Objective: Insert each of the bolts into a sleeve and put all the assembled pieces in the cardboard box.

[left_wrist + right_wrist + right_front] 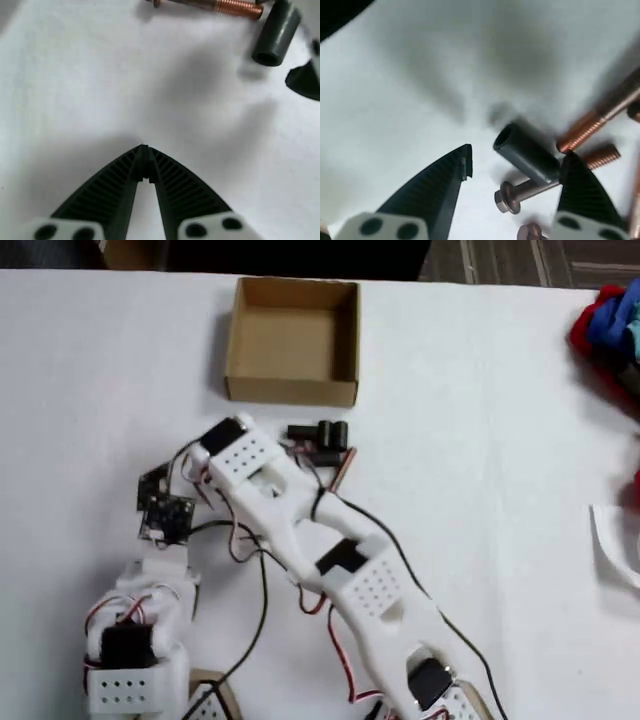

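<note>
Black ribbed fingers of the left gripper [144,159] meet at their tips, pressed together on nothing, above the white table [75,75]. Beyond them, well apart, lie a copper bolt [220,6] and a dark sleeve [276,35] on its side. The right gripper [517,161] stands spread wide over the parts. A black sleeve [527,150] lies between its fingers, open mouth toward the gap, its other end by one fingertip; whether they touch I cannot tell. A flanged bolt [520,192] lies just beside that sleeve, with more copper bolts [600,117] near. In the high view the right arm [350,570] stretches across to the sleeves [330,435], which lie near the front wall of the cardboard box [292,388], upright at the table's far side
</note>
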Motion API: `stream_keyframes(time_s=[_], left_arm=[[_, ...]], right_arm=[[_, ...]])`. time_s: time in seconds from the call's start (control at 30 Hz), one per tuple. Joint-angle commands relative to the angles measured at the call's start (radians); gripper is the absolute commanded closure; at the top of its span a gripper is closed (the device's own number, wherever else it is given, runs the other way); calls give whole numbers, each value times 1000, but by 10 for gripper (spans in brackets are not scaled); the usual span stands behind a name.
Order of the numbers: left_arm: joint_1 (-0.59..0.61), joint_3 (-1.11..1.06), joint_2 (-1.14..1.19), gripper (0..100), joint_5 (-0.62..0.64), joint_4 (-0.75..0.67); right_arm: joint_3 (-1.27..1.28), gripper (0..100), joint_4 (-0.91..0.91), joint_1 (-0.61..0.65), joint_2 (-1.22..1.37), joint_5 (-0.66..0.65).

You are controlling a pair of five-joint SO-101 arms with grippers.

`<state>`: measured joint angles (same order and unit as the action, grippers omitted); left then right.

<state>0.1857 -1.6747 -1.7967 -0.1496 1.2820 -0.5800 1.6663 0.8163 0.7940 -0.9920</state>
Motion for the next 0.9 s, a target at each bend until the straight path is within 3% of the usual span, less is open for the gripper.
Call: stream_keyframes(time_s=[0.0, 0.17, 0.37, 0.73, 0.87], left_arm=[[-6, -21, -5, 972, 5, -6], [-6, -21, -5, 972, 5, -6], [-6, -21, -5, 972, 5, -6], [-6, -21, -5, 972, 5, -6], [-6, -21, -5, 972, 5, -6]], right_arm=[[-38, 722, 2, -4, 41, -2], [-106, 760, 2, -45, 81, 2], [-176, 988, 5, -111, 128, 8], [-339, 978, 8, -283, 133, 313], [-328, 978, 25, -300, 140, 347]])
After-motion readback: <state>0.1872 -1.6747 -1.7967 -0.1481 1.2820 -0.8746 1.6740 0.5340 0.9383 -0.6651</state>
